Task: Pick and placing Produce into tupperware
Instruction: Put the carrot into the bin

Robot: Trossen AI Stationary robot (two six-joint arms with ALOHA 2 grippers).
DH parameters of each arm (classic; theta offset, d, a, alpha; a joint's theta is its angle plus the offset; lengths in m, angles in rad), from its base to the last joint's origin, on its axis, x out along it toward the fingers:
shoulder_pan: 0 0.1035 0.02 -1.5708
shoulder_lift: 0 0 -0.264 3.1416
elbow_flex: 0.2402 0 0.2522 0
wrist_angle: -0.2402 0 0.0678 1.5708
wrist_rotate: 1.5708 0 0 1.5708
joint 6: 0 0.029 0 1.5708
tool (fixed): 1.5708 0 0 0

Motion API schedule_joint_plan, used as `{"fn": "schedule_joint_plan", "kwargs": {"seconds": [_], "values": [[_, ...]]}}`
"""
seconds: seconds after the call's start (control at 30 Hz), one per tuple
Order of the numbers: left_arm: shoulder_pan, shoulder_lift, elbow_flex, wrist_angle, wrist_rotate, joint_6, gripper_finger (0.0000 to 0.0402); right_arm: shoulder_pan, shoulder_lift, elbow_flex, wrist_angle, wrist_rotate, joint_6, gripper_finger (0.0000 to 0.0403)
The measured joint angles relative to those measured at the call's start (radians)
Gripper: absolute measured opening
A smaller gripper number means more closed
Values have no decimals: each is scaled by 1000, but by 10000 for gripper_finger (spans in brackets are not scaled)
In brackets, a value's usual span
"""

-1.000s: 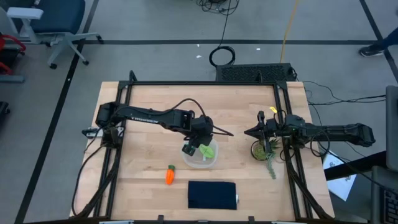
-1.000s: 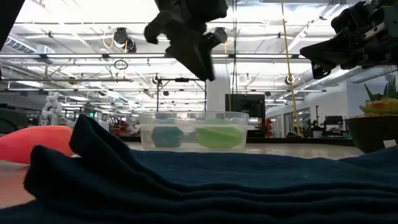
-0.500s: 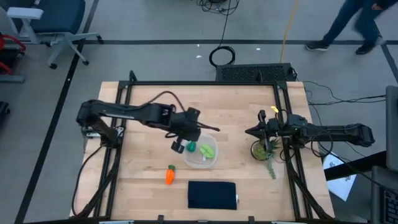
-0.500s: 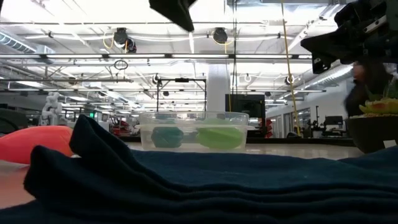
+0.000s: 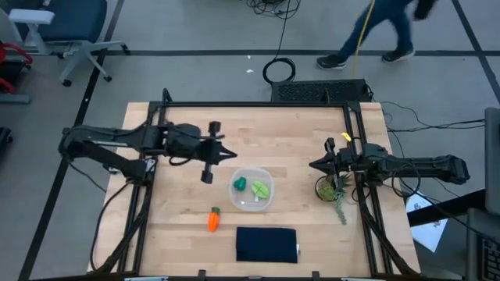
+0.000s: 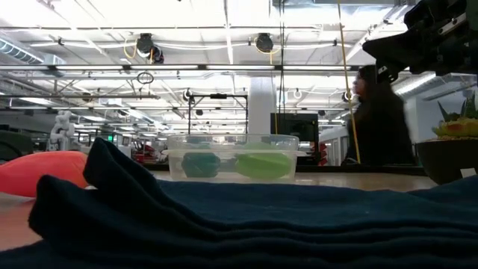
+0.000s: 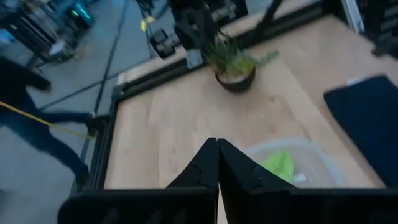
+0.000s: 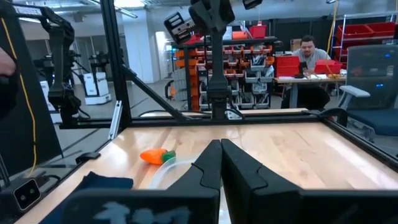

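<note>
- Tupperware [image 5: 251, 189] is holding the dark green piece [image 5: 240, 184] and leafy piece [image 5: 260, 189]; the carrot [image 5: 212, 219] is lying just beside it.
- Left gripper [image 5: 208, 162] is hovering near the tupperware, jaws clenched, empty.
- Right gripper [image 5: 316, 165] is waiting, jaws clenched, empty.

Clear whitish tupperware [image 5: 251, 190]; dark green piece [image 5: 240, 184], yellow-green piece [image 5: 260, 189]; orange carrot [image 5: 212, 220]; navy cloth [image 5: 266, 244].

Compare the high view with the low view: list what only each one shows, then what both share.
Only the high view shows the left gripper, shut and empty, away from the tupperware, and the whole carrot lying on the table. Only the low view shows the room's ceiling lights. Both show the dark green piece and the leafy piece inside the tupperware, the navy cloth and the potted plant.
</note>
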Motion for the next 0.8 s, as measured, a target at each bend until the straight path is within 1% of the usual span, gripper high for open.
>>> {"fn": "schedule_joint_plan", "kwargs": {"seconds": [0.2,0.33,0.47,0.53,0.7,0.8], "values": [[45,-118,-138,115,1,-72,0,0,0,0,7,1,1,0],[48,-207,-265,223,10,-116,0,0,0,0,9,1,8,0],[49,-288,-409,336,101,-164,0,0,-3,0,7,1,8,0],[44,-323,-477,401,124,-178,0,0,-6,0,5,1,8,0],[28,-426,-602,457,106,-178,0,0,-6,0,6,1,8,0],[20,-480,-653,467,143,-159,0,0,-6,0,3,1,8,0]]}}
